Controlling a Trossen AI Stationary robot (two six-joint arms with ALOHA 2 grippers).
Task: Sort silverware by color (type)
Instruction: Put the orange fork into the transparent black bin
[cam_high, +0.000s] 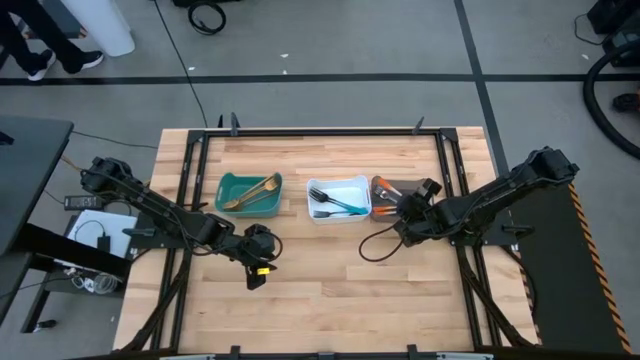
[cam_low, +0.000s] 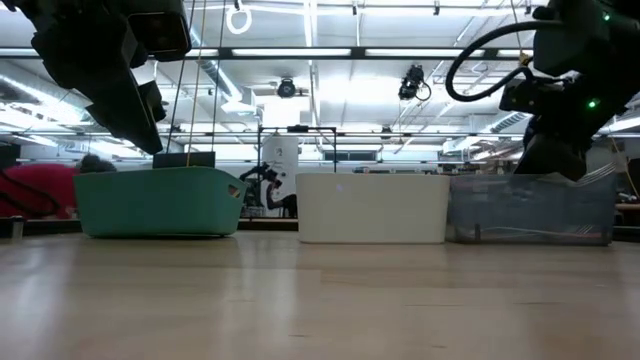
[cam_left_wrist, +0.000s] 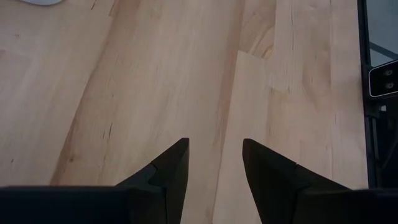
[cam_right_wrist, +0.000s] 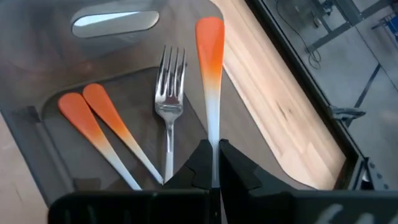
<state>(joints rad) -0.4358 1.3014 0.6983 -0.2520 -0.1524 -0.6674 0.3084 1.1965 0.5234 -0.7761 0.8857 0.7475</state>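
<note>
1. Overhead, the high view shows three bins in a row across the middle of the wooden table (cam_high: 320, 300): a teal bin (cam_high: 250, 193) holding tan-handled utensils (cam_high: 252, 191), a white bin (cam_high: 338, 198) holding blue-handled utensils (cam_high: 335, 203), and a grey bin (cam_high: 386, 190) with orange-handled pieces. The left gripper (cam_high: 256, 277) sits over bare wood, near the teal bin on the camera's side of the row. The right gripper (cam_high: 392, 203) is at the grey bin.

2. At table height, the low view shows the teal bin (cam_low: 158, 201), white bin (cam_low: 372, 206) and see-through grey bin (cam_low: 530, 209) side by side. One dark arm hangs above the teal bin and another above the grey bin. Neither arm's fingertips can be made out here.

3. From the left wrist view, the left gripper (cam_left_wrist: 215, 163) has its two dark fingers (cam_left_wrist: 174, 165) partly open, with nothing between them and plain wood planks beyond.

4. From the right wrist view, the right gripper (cam_right_wrist: 213, 163) is pinched narrow on the pale shaft of an orange-handled utensil (cam_right_wrist: 210, 50), which points away from the fingers over the grey bin (cam_right_wrist: 118, 81). Inside that bin lie a metal fork (cam_right_wrist: 169, 93) and two more orange handles (cam_right_wrist: 93, 115), side by side.
</note>
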